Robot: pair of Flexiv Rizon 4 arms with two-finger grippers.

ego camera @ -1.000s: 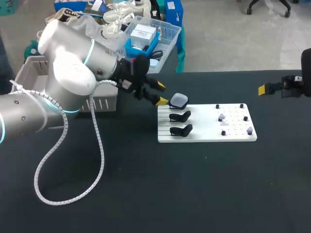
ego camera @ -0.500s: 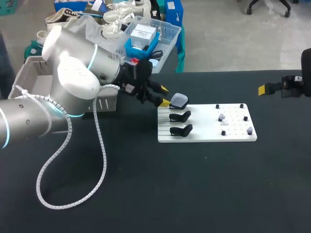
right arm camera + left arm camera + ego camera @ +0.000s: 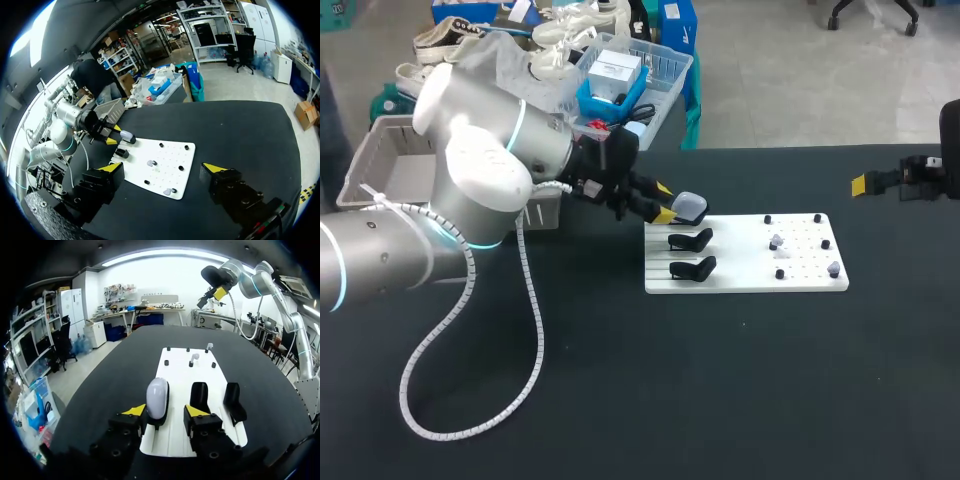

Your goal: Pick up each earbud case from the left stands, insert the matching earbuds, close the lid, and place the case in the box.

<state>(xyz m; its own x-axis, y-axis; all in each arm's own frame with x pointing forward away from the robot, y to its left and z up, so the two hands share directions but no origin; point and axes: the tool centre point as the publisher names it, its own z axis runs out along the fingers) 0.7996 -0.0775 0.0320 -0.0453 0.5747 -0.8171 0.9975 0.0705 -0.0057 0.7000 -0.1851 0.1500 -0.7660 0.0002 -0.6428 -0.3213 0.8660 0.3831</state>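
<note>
Head view, right arm (image 3: 928, 178) largely cut off

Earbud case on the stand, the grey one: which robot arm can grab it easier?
Left, probably. The left tool already has its fingers around the grey earbud case, while the right tool sits far away from it.

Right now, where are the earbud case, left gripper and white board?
earbud case (image 3: 157, 396): left wrist view, rounded top.
left gripper (image 3: 165, 411): left wrist view, between fingertips.
white board (image 3: 735, 260): head view, bare middle.
</note>
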